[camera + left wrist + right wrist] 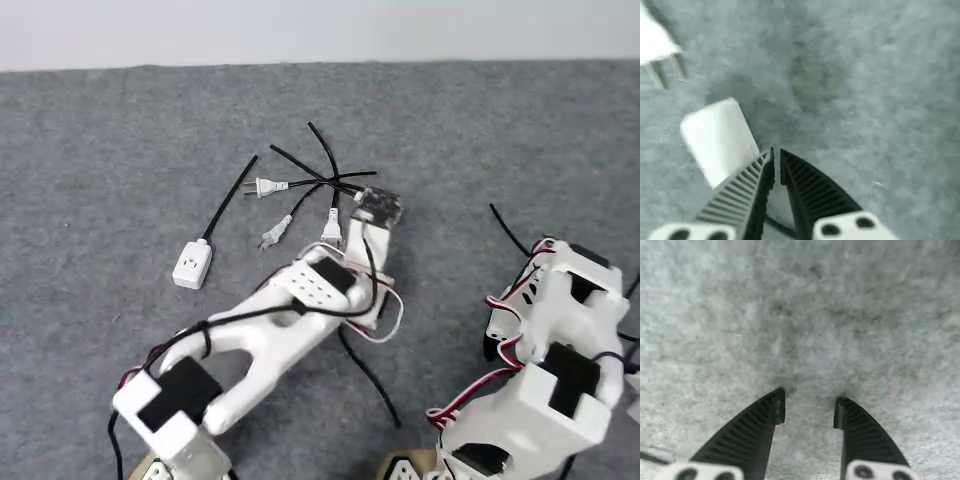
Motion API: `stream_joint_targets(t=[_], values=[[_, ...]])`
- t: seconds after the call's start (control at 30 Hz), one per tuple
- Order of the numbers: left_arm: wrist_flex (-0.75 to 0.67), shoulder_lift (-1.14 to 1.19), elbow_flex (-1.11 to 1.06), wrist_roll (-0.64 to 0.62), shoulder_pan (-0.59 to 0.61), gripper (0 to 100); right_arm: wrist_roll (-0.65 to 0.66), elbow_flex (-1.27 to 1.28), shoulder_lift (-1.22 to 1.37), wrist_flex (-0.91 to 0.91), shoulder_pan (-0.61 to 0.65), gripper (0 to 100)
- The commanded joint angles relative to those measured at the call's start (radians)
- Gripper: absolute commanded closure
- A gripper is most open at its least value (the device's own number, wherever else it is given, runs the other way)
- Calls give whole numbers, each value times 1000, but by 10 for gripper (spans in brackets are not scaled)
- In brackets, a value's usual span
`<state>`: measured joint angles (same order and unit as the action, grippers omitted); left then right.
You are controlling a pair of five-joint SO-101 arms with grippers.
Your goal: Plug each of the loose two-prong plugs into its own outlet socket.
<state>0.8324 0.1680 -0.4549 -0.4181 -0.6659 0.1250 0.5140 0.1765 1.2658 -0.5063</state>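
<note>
1. High view: the left arm (270, 335) is stretching from the near edge out to the middle of the grey mat (120, 130), with the left gripper (380, 208) sitting well to the near side of the knot of black cables (325, 170).
2. Three loose plugs are lying just beside that knot: the far plug (262, 186) is pointing its prongs away from the cables, the middle plug (272, 237) is resting below it, and the near plug (331, 232) is lying close to the gripper.
3. The outlet socket (192, 264) is sitting apart from the plugs, a black cord running off it.
4. Left wrist view: the fingertips are showing only a sliver of a gap, and I am seeing nothing pinched at the tips. A white block (717, 137) is lying just beside them; plug or socket, I cannot tell.
5. Right wrist view: the right gripper (809, 410) is hanging over bare mat, jaws partly open and holding nothing.
6. The right arm (550, 360) is sitting folded at the side, well apart from the plugs.
</note>
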Motion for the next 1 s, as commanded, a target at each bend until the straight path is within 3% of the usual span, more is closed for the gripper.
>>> stream_joint_targets(t=[0.0, 0.27, 0.53, 0.7, 0.8, 0.97], values=[[-23, 0, 51, -11, 61, 987, 18, -28, 13, -22, 19, 844], [25, -11, 47, -12, 91, 987, 21, -28, 12, -21, 24, 844], [138, -218, 47, -14, 97, 987, 21, -28, 12, -21, 24, 844], [109, -382, -51, -120, 146, 967, 21, -26, 12, -21, 24, 845], [40, -396, -139, -176, 206, 887, 21, -25, 12, -22, 24, 845], [26, -397, -278, -311, 212, 658, 21, -25, 12, -22, 24, 845]])
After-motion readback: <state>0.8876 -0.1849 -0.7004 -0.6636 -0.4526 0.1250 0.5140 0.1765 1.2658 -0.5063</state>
